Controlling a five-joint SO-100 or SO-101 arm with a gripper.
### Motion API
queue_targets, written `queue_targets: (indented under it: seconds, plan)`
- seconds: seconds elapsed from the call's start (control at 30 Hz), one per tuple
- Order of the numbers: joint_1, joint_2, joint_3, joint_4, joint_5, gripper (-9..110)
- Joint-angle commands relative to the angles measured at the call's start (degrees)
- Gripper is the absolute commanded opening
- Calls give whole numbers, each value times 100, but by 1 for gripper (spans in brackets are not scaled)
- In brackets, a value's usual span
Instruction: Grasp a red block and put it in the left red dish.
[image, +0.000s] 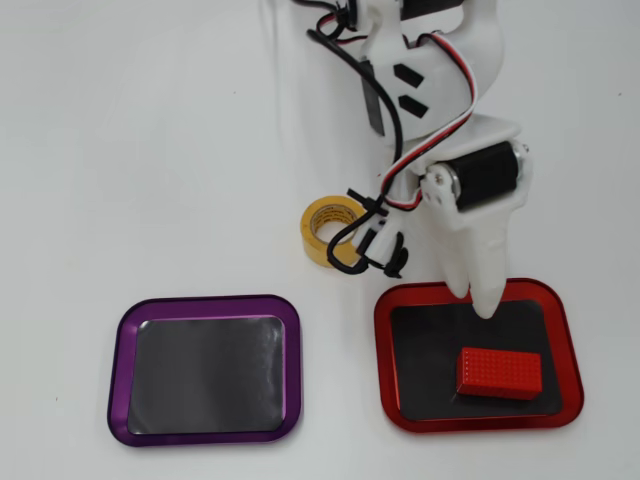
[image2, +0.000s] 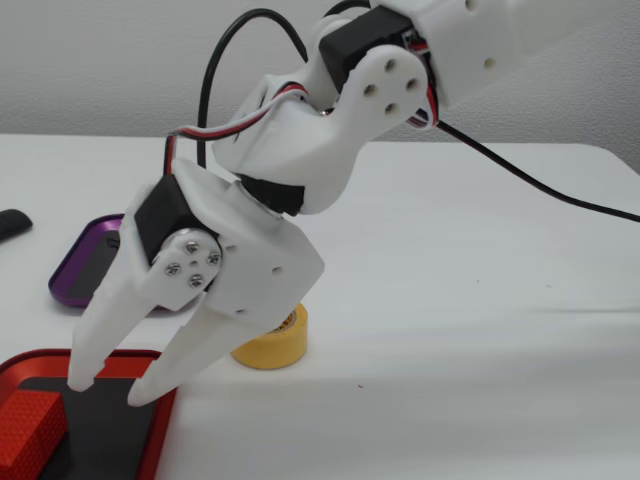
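Red block lies in the red dish as the empty gripper hangs above.

In the overhead view we see the red block (image: 499, 373) lying flat on the dark floor of the red dish (image: 385, 350), toward its lower right corner, at the lower right of the frame. The gripper (image: 478, 303) points down over the dish's upper edge, clear of the block. In the fixed view we see the gripper (image2: 112, 390) with its two white fingers spread and nothing between them, above the dish (image2: 160, 430) at lower left, the block (image2: 22, 436) just left of the fingertips. A yellow tape roll (image: 332, 230) stands near mid-frame overhead; a purple tray (image: 125, 330) sits lower left.
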Motion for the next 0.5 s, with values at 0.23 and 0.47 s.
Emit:
queue_targets:
  seconds: [0.23, 0.47]
  plan:
    - [-88, 1028, -1116, 2443, 44, 21]
    - [-62, 2180, -1345, 4438, -44, 27]
